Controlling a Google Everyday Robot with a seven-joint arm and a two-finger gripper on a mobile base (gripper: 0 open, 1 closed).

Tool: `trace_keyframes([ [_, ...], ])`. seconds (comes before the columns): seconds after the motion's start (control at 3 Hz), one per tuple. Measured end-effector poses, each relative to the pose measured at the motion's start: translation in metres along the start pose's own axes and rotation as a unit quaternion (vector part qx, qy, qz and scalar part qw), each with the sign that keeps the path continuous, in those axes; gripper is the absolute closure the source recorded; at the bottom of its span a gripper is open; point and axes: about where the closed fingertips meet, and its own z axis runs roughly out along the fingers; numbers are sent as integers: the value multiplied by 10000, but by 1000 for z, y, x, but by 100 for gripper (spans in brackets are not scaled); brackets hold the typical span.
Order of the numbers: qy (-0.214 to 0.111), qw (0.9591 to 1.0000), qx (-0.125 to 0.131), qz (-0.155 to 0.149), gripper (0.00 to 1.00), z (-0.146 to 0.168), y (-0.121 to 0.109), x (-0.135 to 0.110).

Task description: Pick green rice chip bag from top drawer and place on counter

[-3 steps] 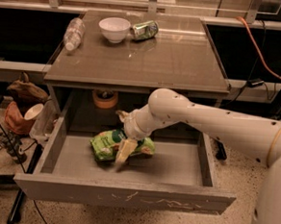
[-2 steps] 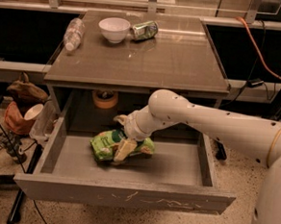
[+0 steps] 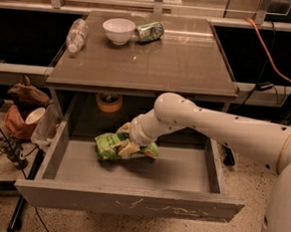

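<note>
Pincer (image 3: 127, 147) low in shallow grey drawer (image 3: 129, 200), on crinkly green chip bag (image 3: 106, 147), hiding its middle; whether clenched, cannot tell.

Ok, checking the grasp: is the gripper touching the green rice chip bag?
Touching. The camera view shows the gripper in the top drawer, its tip pressed against the green rice chip bag.

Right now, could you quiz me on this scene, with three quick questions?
1. True or false: the green rice chip bag lies on the counter.
2. Where is the gripper? A on the counter; B in the top drawer, at the bag; C on the floor.
3. How many items rest on the counter?
Key: 1 false, it is in the drawer. 2 B. 3 three: bottle, white bowl, green can.
</note>
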Motion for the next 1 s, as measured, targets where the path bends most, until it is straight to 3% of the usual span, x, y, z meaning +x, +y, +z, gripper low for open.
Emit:
trace_keyframes([
  [0.33,-49,9998,163,135,88,-33,9,-2],
  [0.67,-172,9975,640,244,100,-93,27,-15],
  [1.0,7,9909,1304,329,100,-184,39,-18],
])
